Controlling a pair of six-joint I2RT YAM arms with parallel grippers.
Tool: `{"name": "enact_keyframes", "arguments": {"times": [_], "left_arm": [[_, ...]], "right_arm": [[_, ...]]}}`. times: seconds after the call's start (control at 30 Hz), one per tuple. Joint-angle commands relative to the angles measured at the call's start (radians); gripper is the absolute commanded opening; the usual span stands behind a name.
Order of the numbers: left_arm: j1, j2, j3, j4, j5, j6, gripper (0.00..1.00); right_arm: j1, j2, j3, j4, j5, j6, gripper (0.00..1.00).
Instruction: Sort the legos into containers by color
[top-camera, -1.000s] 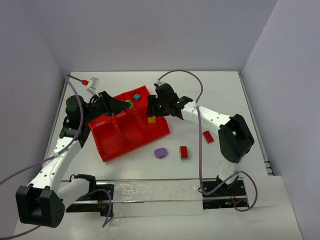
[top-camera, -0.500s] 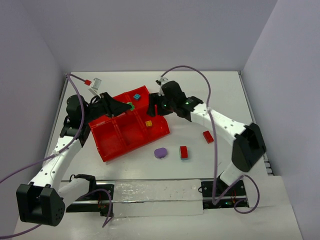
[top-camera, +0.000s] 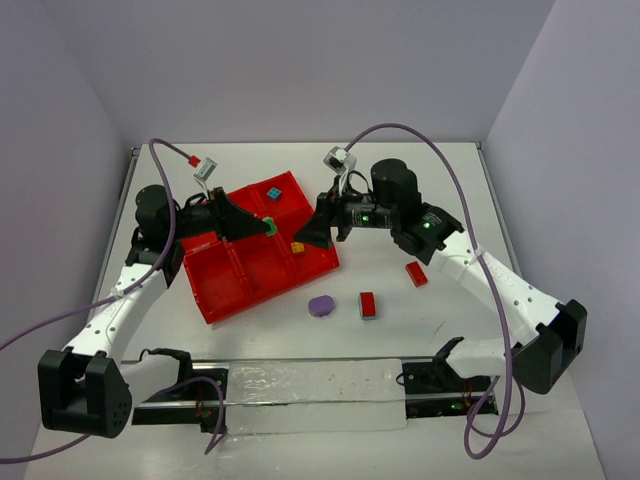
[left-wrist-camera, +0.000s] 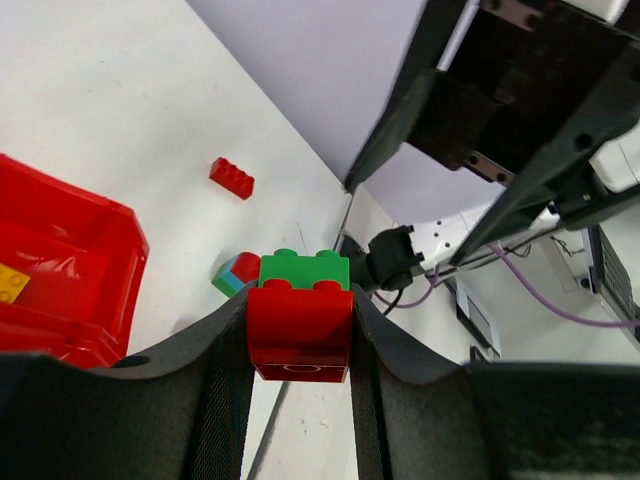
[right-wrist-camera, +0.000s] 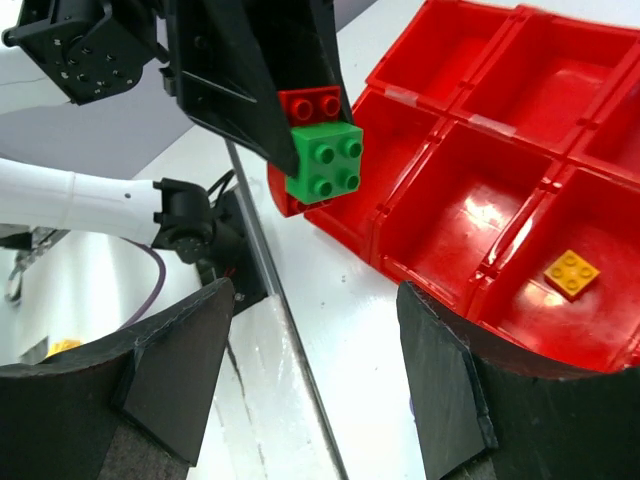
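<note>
My left gripper is shut on a red brick with a green brick stuck on its end, held above the red tray. In the right wrist view the green brick and red brick show between the left fingers. My right gripper is open and empty, just right of that pair, over the tray's right edge. A yellow brick lies in the tray's near right compartment and shows in the right wrist view. A teal brick lies in a far compartment.
On the white table right of the tray lie a purple brick and two red bricks. A metal rail runs along the near edge. Walls close in the far side and both flanks.
The yellow brick has left my right gripper and lies in the tray. The right arm has drawn back to the right and turned toward the left gripper, which rose slightly with its bricks.
</note>
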Motion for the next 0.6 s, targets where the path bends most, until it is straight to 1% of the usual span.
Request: {"name": "enact_keyframes", "arguments": {"times": [0.0, 0.13, 0.23, 0.4, 0.57], "left_arm": [[0.001, -0.011, 0.050, 0.114, 0.091, -0.013, 0.00], [-0.005, -0.002, 0.047, 0.196, 0.138, -0.059, 0.00], [-0.015, -0.016, 0.051, 0.196, 0.143, -0.043, 0.00], [-0.026, -0.003, 0.061, 0.196, 0.141, -0.043, 0.00], [-0.036, 0.001, 0.067, 0.196, 0.132, -0.043, 0.00]], "right_arm": [[-0.003, 0.035, 0.049, 0.036, -0.071, 0.033, 0.73], [-0.002, 0.038, 0.024, 0.070, -0.095, 0.029, 0.73], [-0.002, 0.050, 0.025, 0.096, -0.146, 0.028, 0.73], [0.004, 0.085, 0.053, 0.118, -0.178, 0.040, 0.73], [0.024, 0.133, 0.071, 0.138, -0.173, 0.055, 0.73]]}}
